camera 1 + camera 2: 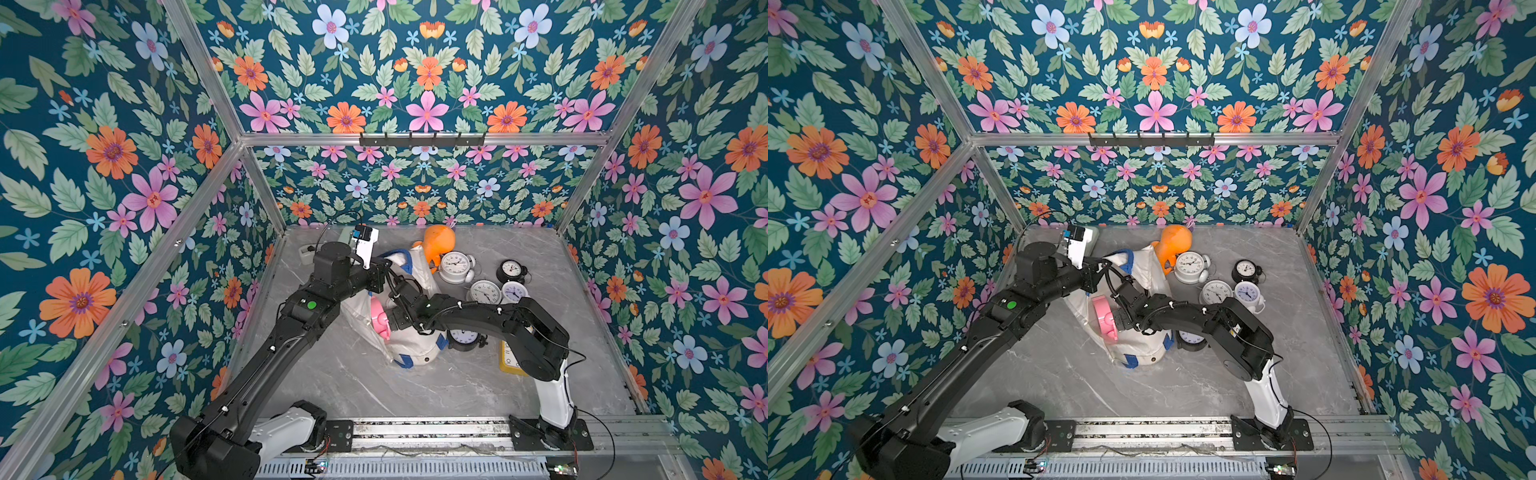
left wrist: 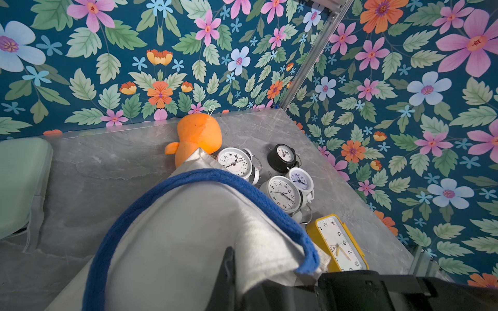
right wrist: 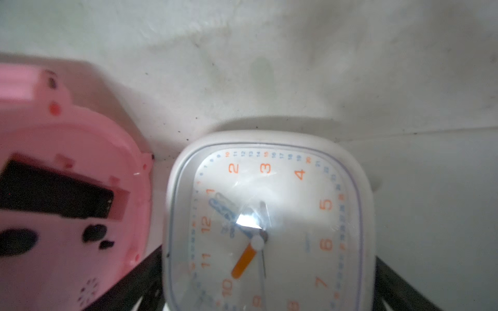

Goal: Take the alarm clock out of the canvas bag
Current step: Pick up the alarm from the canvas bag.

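Right gripper (image 3: 266, 290): deep inside the canvas bag (image 1: 415, 349), spread wide, with a finger (image 3: 390, 290) on either side of the white alarm clock (image 3: 269, 215). Whether the fingers press on it cannot be told.
White alarm clock: square with rounded corners and orange numerals, lying face up between the right gripper's fingers on the bag's inner cloth.
Pink alarm clock (image 1: 379, 319): just beside the right gripper, in the bag's mouth, with its back turned towards that wrist.
Canvas bag: slumped on the worktop (image 1: 374, 386), wrapped around the right gripper.
Left gripper (image 2: 277, 277): pressed together, pinching the bag's rim and holding it raised above the right gripper.
Blue strap handle (image 2: 188, 177): arches over the cloth just beyond the left gripper.
Yellow clock (image 2: 339, 242): on the worktop outside the bag, by the right arm.
White bell clocks (image 2: 283, 192): two of them beyond the yellow clock, with a lilac clock (image 2: 301, 180) between them and the black clock.
Black clock (image 2: 283, 159): farther out, behind the lilac clock.
Orange plush toy (image 2: 199, 134): against the back wall and touching the bag's far corner.
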